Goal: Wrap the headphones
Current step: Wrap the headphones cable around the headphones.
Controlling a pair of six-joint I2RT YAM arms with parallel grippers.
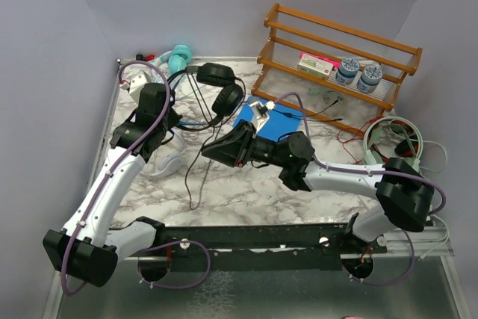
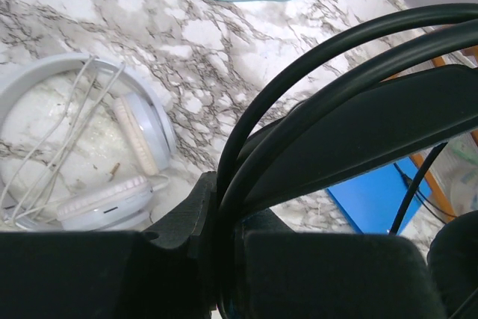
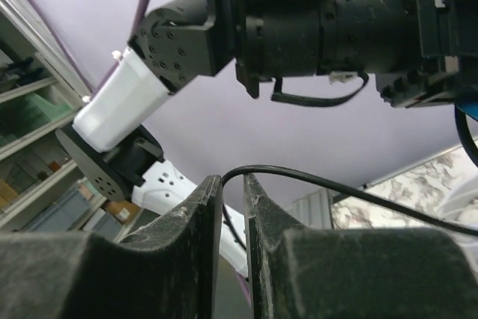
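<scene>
1. The black over-ear headphones are at upper centre of the overhead view, their headband pinched in the left gripper.
2. The right gripper is slightly parted, with a thin black cable threading between.

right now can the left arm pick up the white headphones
Probably not yet: the white headphones lie near it and uncovered, but the left end effector is shut on the black headphones.
</scene>
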